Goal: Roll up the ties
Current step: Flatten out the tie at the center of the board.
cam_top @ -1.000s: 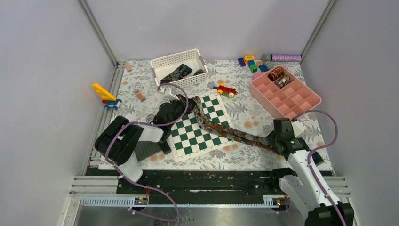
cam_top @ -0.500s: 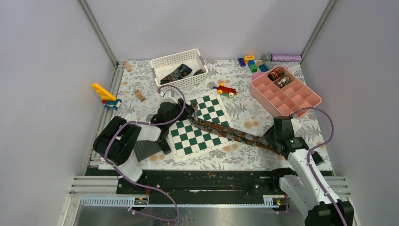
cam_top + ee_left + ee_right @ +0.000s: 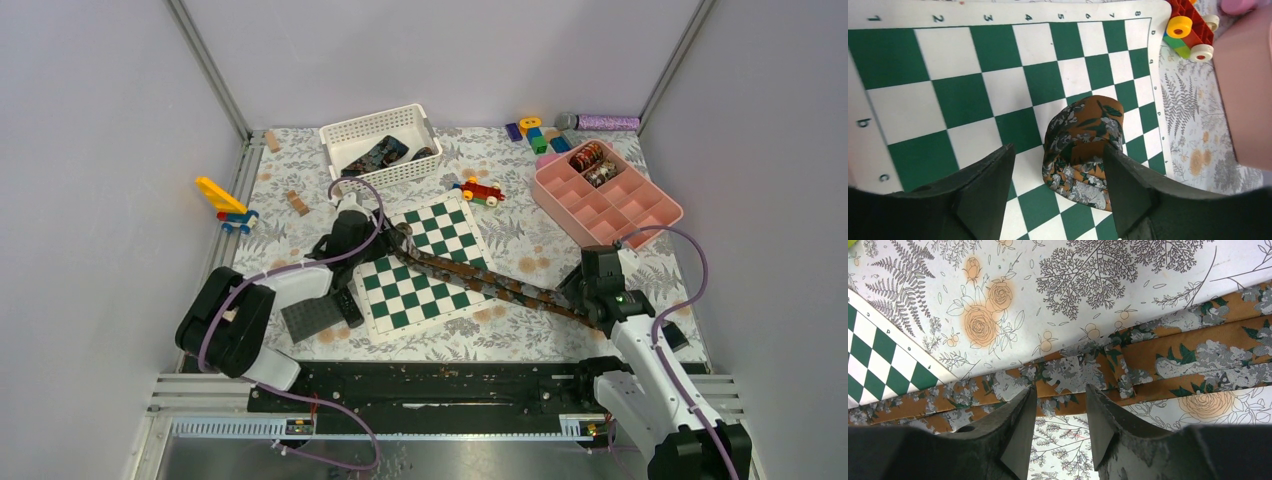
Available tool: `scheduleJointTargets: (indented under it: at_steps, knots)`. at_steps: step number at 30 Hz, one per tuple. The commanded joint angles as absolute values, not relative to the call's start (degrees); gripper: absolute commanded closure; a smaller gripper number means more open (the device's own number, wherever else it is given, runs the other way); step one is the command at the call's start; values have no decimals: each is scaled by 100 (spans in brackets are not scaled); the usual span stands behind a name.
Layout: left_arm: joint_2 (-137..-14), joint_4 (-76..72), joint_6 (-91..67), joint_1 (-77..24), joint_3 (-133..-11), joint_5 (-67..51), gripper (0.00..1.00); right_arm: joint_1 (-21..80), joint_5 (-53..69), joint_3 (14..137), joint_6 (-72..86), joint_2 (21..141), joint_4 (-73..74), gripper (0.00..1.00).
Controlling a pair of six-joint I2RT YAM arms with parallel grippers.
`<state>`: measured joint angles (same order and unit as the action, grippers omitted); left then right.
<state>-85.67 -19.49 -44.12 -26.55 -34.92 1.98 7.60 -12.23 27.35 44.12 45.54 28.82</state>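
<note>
A brown-rust floral tie (image 3: 480,282) lies slanted from the chessboard (image 3: 400,292) to the right arm. Its far end is folded into a small loose roll (image 3: 1082,145) on the board (image 3: 963,65). My left gripper (image 3: 1055,161) is open around that roll; the right finger (image 3: 1120,185) is at the roll's edge, the left finger stands apart. In the top view the left gripper (image 3: 383,236) sits just left of the roll. My right gripper (image 3: 1060,397) is open, its tips over the flat tie strip (image 3: 1148,360); the right gripper (image 3: 578,298) is at the tie's near end.
A white basket (image 3: 345,135) at the back holds dark ties. A pink tray (image 3: 620,215) at the right holds rolled ties (image 3: 590,158). A toy car (image 3: 482,190), coloured blocks (image 3: 535,135), a yellow toy (image 3: 222,198) and a grey baseplate (image 3: 312,318) lie around.
My left gripper has opened and let go of the tie's rolled end, and is now lower. The tie has dropped flatter and straighter across the board. The right arm has barely moved.
</note>
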Motion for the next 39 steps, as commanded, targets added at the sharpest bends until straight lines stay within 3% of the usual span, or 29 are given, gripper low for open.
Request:
scheduleJointTargets:
  at_steps: [1, 9, 14, 17, 24, 39]
  knots:
    - [-8175, -1016, -4149, -2622, -3810, 723, 34, 738, -1075, 2824, 4319, 4583, 2699, 52]
    - [-7509, -214, -4071, -2628, -3735, 1078, 41, 740, -1021, 2858, 4207, 4580, 2635, 52]
    - [-7038, -97, -4165, -2544, -3567, 1151, 40, 738, -666, 2888, 3897, 4589, 2420, 52]
    - [-7185, -234, -4230, -2427, -3629, 925, 41, 737, -503, 2955, 3864, 4724, 2378, 53]
    - [-7959, -410, -4182, -2408, -4151, 449, 53, 796, 367, 3180, 3757, 5303, 2218, 58]
    - [-8410, -174, -4070, -2357, -4441, 236, 49, 1708, 449, 3974, 3633, 6420, 2325, 52]
